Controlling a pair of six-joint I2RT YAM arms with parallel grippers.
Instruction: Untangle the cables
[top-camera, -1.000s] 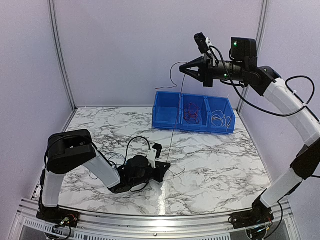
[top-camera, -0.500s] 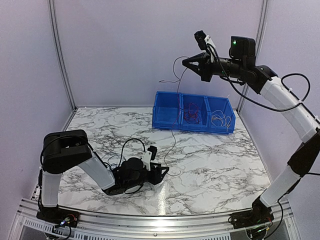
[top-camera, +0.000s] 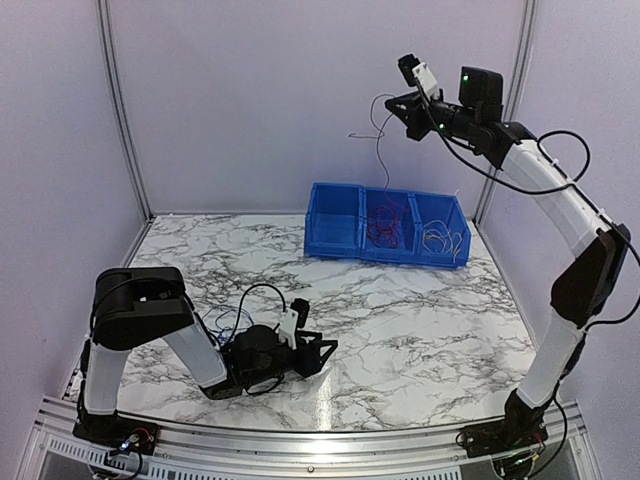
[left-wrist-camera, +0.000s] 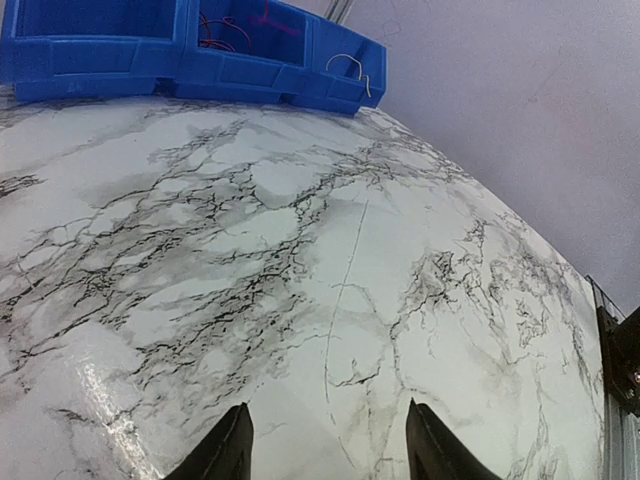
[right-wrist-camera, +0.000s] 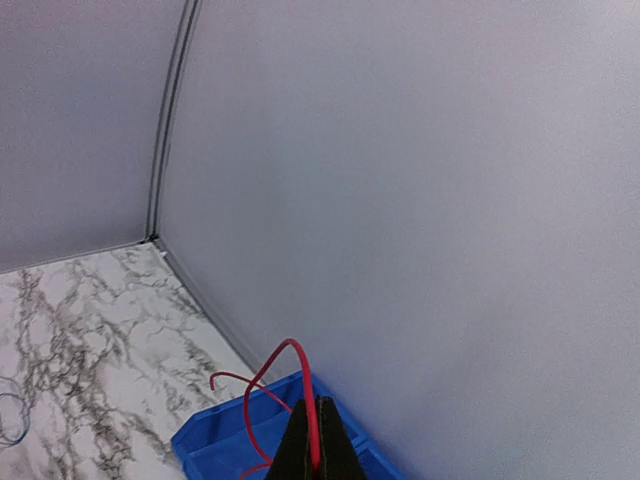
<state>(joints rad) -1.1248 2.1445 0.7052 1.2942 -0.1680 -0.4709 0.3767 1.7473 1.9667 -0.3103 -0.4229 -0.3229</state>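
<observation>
High above the bin, my right gripper (top-camera: 391, 102) is shut on a thin red cable (top-camera: 377, 140), which curls in a loop and hangs free in the air. The right wrist view shows that red cable (right-wrist-camera: 305, 372) pinched between the closed jaws of the right gripper (right-wrist-camera: 318, 402). Low on the marble table (top-camera: 420, 320), my left gripper (top-camera: 322, 352) is open. In the left wrist view the left gripper (left-wrist-camera: 328, 445) has only bare marble between its fingers. A few thin blue cables (top-camera: 225, 325) lie in loops beside the left arm.
A blue bin (top-camera: 334, 232) with three compartments stands at the back of the table. Its middle compartment holds red cables (top-camera: 385, 222) and its right one pale cables (top-camera: 445, 238). The same bin (left-wrist-camera: 100, 55) appears far ahead in the left wrist view. Walls enclose the table.
The left gripper opened and let go of the cable, then drew back slightly. The right gripper rose and swung right, lifting the red cable clear of the table.
</observation>
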